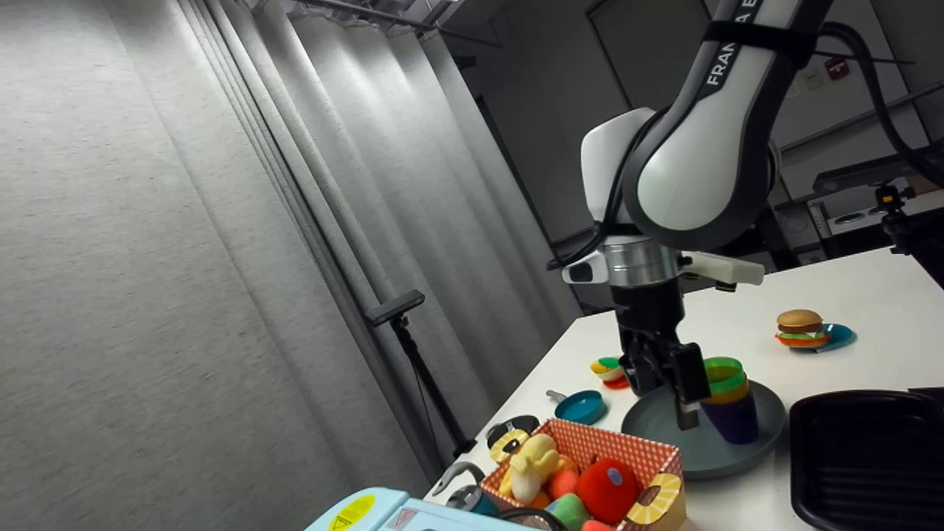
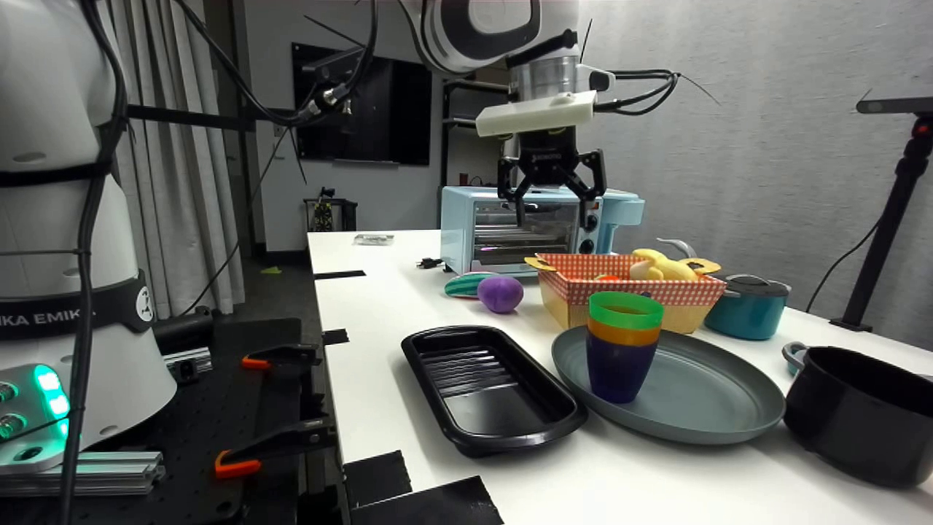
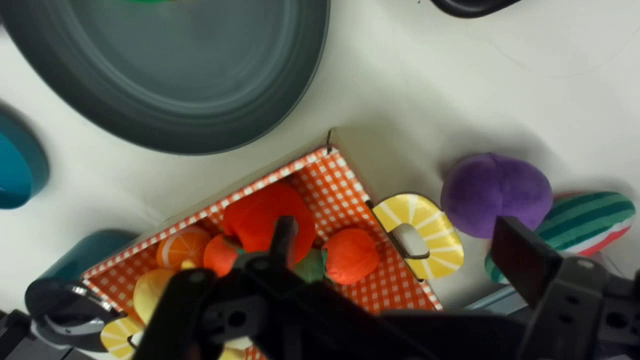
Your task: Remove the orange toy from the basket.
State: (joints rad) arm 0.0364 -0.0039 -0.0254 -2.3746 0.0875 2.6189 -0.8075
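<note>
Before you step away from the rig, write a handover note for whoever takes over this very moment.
End effector: open, empty, in the air; in the wrist view its opening spans one handled side of the basket.
Orange toy: in the basket, probably the rounded red-orange one near the yellow handle. Another red-orange toy and a slice-faced orange toy are in there too, so confirm which is meant.
Done: no grasp yet; nothing is held.
Left: likely shift over the chosen toy, descend, close on it, lift it out and set it down outside.
</note>
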